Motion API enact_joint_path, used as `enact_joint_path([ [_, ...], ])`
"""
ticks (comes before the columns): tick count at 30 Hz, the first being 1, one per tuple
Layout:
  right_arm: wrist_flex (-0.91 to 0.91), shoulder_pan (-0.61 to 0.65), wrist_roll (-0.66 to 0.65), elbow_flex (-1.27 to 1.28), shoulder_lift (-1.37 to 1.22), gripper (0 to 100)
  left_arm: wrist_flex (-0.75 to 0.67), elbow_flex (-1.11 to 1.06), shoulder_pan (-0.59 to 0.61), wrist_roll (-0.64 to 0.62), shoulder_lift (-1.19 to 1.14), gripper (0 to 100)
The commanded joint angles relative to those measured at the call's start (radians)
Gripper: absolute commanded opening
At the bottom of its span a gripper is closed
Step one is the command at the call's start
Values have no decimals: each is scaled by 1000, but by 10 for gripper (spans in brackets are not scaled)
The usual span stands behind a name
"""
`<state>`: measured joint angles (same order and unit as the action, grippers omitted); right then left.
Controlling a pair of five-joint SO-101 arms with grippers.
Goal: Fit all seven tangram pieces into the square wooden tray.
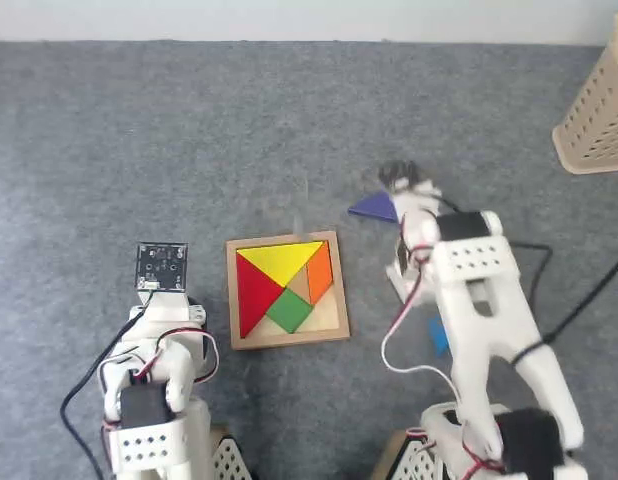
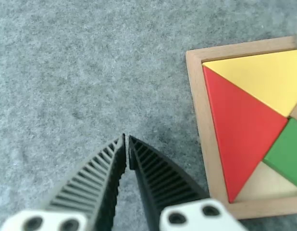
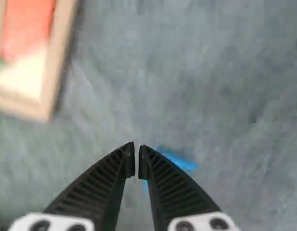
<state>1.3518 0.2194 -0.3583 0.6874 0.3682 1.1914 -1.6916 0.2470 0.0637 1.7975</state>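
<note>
Square wooden tray (image 1: 231, 295) is sitting mid-way on the grey carpeted table (image 1: 139, 130). It's holding the large yellow triangle (image 1: 281, 262), large red triangle (image 1: 254, 295), orange parallelogram (image 1: 320, 272) and green square (image 1: 289, 310), with part of its floor showing bare. Flat purple piece (image 1: 374, 207) is lying outside, near the tray's far corner on the right arm's side. Flat blue piece (image 1: 438, 335) is lying beside the tray, partly under the right arm. Left end effector (image 2: 127, 139) is pointing at bare table just beside the tray rim, jaws closed, gripping nothing. Right end effector (image 3: 136, 147) is closed and empty too, tips just by the blue piece.
</note>
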Motion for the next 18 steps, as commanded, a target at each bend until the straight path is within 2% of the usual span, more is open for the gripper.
enact_joint_path([
  [1,68,-27,-221,83,125,10,2,5,3,5,8,12],
  [3,102,-45,-262,120,165,25,2,5,3,5,8,12],
  [5,127,-70,-233,138,194,80,2,5,3,5,8,12],
  [9,128,-107,-61,150,191,169,2,5,3,5,8,12],
  [18,-62,-122,342,146,-1,167,2,5,3,5,8,12],
])
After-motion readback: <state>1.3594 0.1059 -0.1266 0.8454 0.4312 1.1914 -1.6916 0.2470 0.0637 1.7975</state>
